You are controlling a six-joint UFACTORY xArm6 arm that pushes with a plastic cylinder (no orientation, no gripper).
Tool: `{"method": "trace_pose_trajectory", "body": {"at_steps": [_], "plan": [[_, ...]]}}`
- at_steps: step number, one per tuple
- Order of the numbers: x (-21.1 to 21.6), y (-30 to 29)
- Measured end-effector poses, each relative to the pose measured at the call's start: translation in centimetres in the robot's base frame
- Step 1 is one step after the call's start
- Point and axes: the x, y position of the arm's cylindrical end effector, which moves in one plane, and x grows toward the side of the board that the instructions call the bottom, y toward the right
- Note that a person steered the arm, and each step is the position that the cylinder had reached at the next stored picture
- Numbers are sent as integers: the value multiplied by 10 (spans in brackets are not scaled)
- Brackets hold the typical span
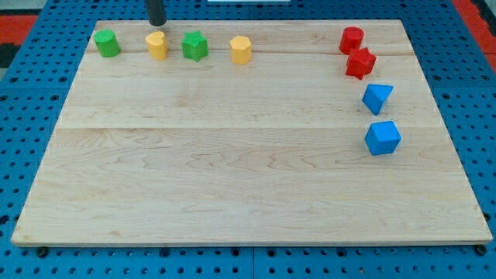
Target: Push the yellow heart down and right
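The yellow heart (157,45) sits near the view's top left of the wooden board (248,178). My tip (157,23) is just above the heart, at the board's top edge, a small gap from it. A green cylinder (107,43) lies to the heart's left. A green star (194,46) lies to its right, then a yellow hexagon (241,49).
At the view's right, a red cylinder (351,39) and a red star (360,63) touch each other. Below them are a blue triangle-like block (377,98) and a blue cube (383,137). Blue pegboard surrounds the board.
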Motion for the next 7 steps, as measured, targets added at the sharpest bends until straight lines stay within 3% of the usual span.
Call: {"method": "trace_pose_trajectory", "body": {"at_steps": [2, 3, 4, 7], "plan": [[0, -10], [10, 32], [39, 36], [56, -27]]}}
